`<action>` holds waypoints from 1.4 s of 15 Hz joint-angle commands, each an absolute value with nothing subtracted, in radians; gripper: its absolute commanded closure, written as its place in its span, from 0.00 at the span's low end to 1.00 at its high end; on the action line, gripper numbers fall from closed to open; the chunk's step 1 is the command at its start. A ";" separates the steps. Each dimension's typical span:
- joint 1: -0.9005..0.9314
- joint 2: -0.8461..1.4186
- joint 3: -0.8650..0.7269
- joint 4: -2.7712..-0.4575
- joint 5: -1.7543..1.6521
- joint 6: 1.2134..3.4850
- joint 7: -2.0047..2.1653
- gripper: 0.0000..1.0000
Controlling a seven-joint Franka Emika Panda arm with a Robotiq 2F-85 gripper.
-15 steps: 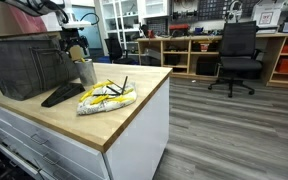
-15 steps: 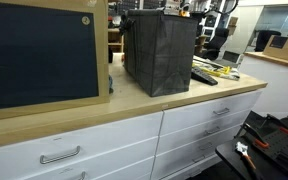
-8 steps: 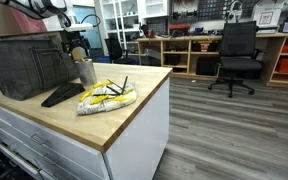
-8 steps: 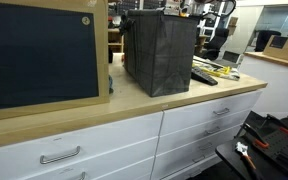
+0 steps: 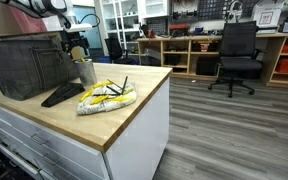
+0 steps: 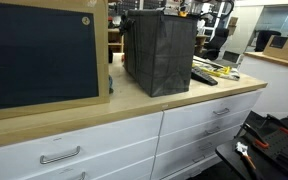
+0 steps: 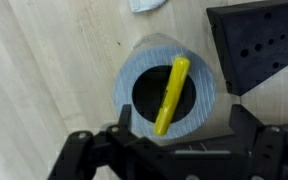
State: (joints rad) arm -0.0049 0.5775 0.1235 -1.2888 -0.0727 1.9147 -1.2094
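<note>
A grey cup (image 7: 144, 85) stands upright on a pale wooden counter (image 5: 134, 112), with a yellow marker (image 7: 171, 95) leaning inside it. The gripper (image 7: 179, 125) hangs right above the cup, jaws spread wide on either side of it, holding nothing. Beside the cup are a black mesh basket (image 5: 24, 65), a black flat object (image 5: 61, 96) and a yellow-and-white bag (image 5: 106, 97).

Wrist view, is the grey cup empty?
No, a yellow marker lies slanted inside the grey cup, one end resting over its rim.
</note>
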 commanded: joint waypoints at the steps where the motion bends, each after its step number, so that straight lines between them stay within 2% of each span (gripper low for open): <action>1: 0.001 0.610 0.125 -1.247 -0.049 1.922 -1.196 0.00; 4: 0.003 0.626 0.122 -1.226 -0.051 1.916 -1.197 0.00; 6: 0.003 0.633 0.119 -1.213 -0.056 1.912 -1.195 0.26; 12: 0.004 0.647 0.120 -1.187 -0.055 1.908 -1.194 0.73; 16: 0.014 0.637 0.114 -1.175 -0.073 1.881 -1.191 0.99; 21: 0.035 0.612 0.116 -1.158 -0.090 1.821 -1.194 0.96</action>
State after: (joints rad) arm 0.0131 0.6357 0.1223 -1.1788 -0.0739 1.8821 -1.2094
